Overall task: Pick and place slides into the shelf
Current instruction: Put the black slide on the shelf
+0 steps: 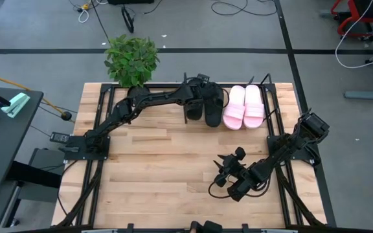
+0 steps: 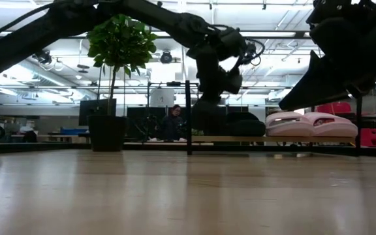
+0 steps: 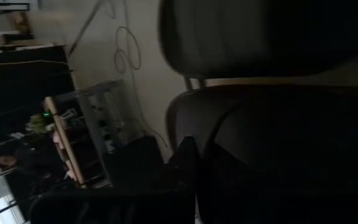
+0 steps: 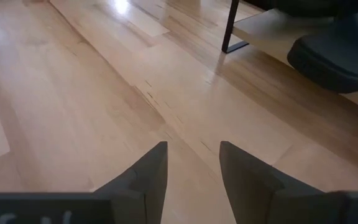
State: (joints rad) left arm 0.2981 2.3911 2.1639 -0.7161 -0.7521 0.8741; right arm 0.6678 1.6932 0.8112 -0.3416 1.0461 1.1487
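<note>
From above you see the left hand (image 1: 195, 111) pinched shut on a black slide (image 1: 193, 107) at the shelf (image 1: 269, 83), beside the pink pair (image 1: 245, 106); your right hand (image 4: 191, 168) hangs open and empty over the table (image 4: 73, 93); the low view and the left wrist view show a person (image 2: 173, 124) behind.

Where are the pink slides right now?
In the high view, the pink slides sit side by side at the table's far edge, right of centre, beside the black slides on their left.

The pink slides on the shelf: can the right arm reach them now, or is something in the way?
Probably yes. The right gripper hovers open and empty over bare table, and nothing lies between it and the pink slides. The left gripper is busy at the black slides beside them.
</note>
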